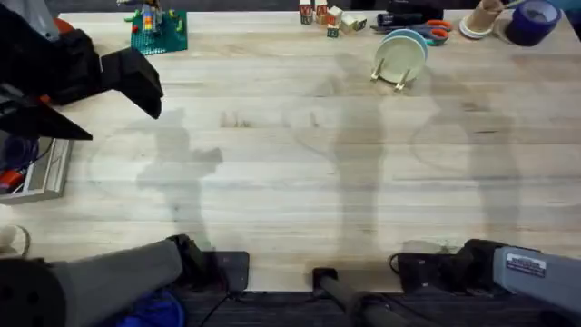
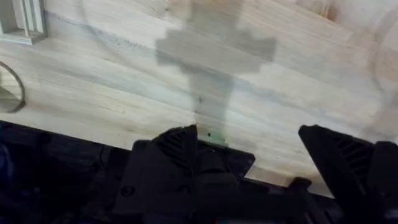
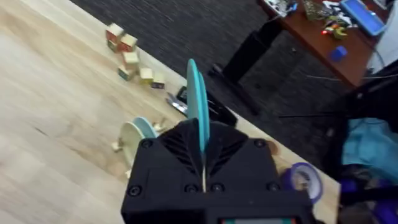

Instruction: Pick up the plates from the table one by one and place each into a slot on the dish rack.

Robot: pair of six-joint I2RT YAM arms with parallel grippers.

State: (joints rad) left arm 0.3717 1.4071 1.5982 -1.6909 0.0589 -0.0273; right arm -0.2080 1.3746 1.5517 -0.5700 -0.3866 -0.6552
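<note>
- Right gripper point(image 3: 200, 134) clenched on cyan plate point(image 3: 198, 99), pinching lower rim; plate upright, edge-on to wrist camera, raised well above table point(image 1: 272, 182).
- Judged step: carry to rack, drop into free slot.
- Keep plate vertical, turn it parallel to the plates already racked, and come down straight between pegs.
- Aim for a gap beside the racked plates, not on top; which slots are free cannot be told from here.
- Lower slowly; rack looks light and would likely slide or tip if bumped. Let go only once the rim sits at the bottom.
- Watch grip: thin rim, smooth plate, could swing between the fingers.
- Rack point(image 1: 398, 82) at about 1 o'clock on table, near far edge; small, pale wood, short pegs.
- Holds cream plate point(image 1: 398, 56) in front and pale blue plate point(image 1: 410, 38) just behind, both standing, leaning slightly.
- Blocks point(image 1: 325, 14) at 12 o'clock, scissors point(image 1: 434, 33) just beyond rack, purple tape point(image 1: 531, 20) at 2 o'clock; none in the descent path, by the look.
- Left gripper point(image 2: 255, 140) spread wide, empty, low over bare table at 10 o'clock, well apart from rack.
</note>
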